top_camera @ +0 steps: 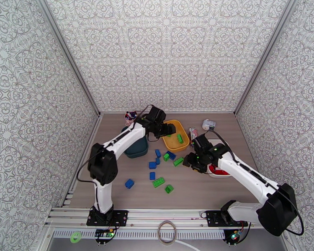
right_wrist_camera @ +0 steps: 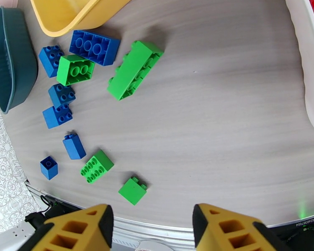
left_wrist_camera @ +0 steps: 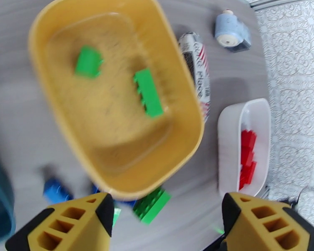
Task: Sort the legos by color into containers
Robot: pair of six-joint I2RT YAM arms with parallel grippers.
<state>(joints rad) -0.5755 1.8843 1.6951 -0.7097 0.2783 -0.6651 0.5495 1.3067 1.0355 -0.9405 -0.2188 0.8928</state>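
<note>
With twelve o'clock toward the back wall in the overhead view, the left gripper (top_camera: 167,130) hung over the nine-o'clock rim of the yellow bin (top_camera: 184,144). Its wrist camera showed the jaws spread wide with nothing between them. In that bin lay two green bricks (left_wrist_camera: 148,93), one long and one short, apart from each other. The teal bin (top_camera: 138,150) sat at eight o'clock from the yellow one, partly under the left arm. The white bin (left_wrist_camera: 227,134) stood at four o'clock from the yellow bin and held a cluster of red bricks (left_wrist_camera: 247,157). A patterned packet (left_wrist_camera: 196,72) lay along the yellow bin's three-o'clock side, between it and the white bin. A small white-grey gadget (left_wrist_camera: 230,30) sat at two o'clock. The right gripper (right_wrist_camera: 153,212) hovered above bare table just beside the white bin, its jaws apart and empty. The loose bricks (right_wrist_camera: 61,95), six blue and four green, lay scattered on the table at six o'clock from the yellow bin. Among them, a long green brick (right_wrist_camera: 134,70) lay nearest the right gripper's side. At its ten o'clock in the right wrist view was a wide blue brick (right_wrist_camera: 94,47), close against the yellow bin's wall. A square green brick (right_wrist_camera: 75,70) lay just beside that blue one.
</note>
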